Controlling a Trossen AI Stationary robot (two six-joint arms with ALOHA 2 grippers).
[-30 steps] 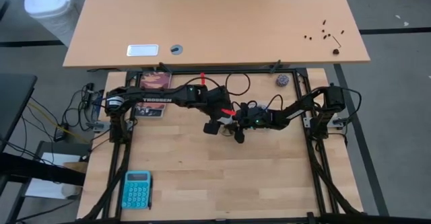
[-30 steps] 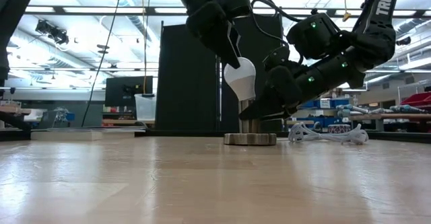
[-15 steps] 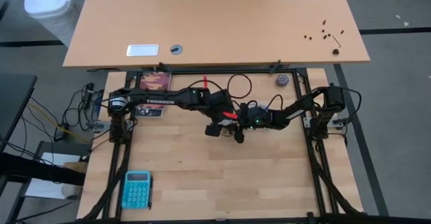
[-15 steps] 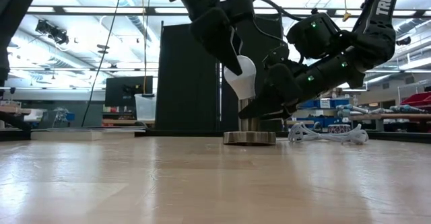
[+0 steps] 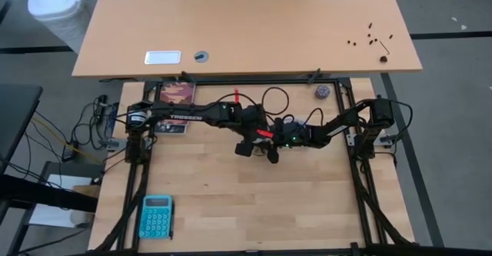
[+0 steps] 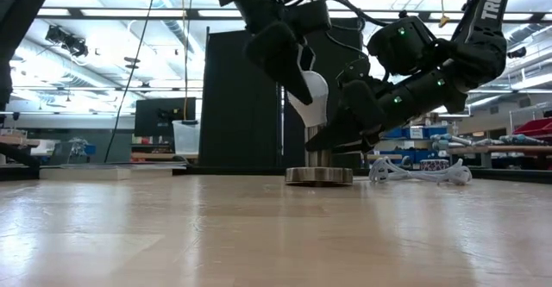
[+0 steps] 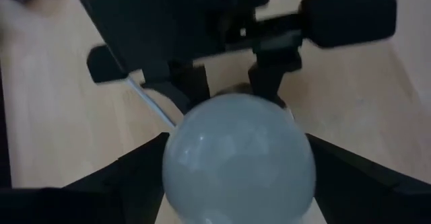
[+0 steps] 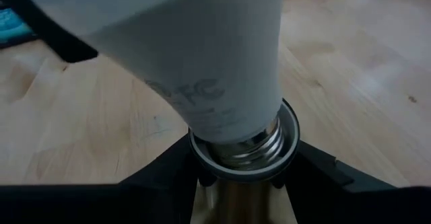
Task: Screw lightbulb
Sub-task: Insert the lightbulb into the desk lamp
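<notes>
The white lightbulb (image 6: 312, 97) leans toward the table's left. Its silvery screw base (image 8: 246, 140) sits in the mouth of the metal socket (image 8: 246, 158). The socket stands on its round disc foot (image 6: 320, 177) at the table's middle. My left gripper (image 7: 237, 143) comes down from above on the left and is shut on the bulb's globe. My right gripper (image 8: 244, 177) reaches in from the table's right, low down, and is shut on the socket's upright barrel (image 6: 319, 146). In the high view both grippers meet at the middle (image 5: 269, 142), and the bulb is hidden under them. My left gripper has the bulb's globe (image 7: 239, 160) between its two fingers (image 7: 145, 173), which lie against opposite sides at its widest part. The fingers slant down from above and from the table's left. The bulb is tilted, with its screw base in the socket's mouth. My right gripper pinches the socket's barrel just under its rim (image 8: 202, 158), one finger (image 8: 158, 173) on each side. It comes slanting down from the table's right. The socket stands upright, its disc foot on the table.
A white cord (image 6: 414, 171) lies coiled on the table to the right of the socket. A teal calculator (image 5: 156, 216) lies near the front left corner, and a small purplish ball (image 5: 321, 92) at the far right. A second table (image 5: 246, 25) stands beyond the far edge.
</notes>
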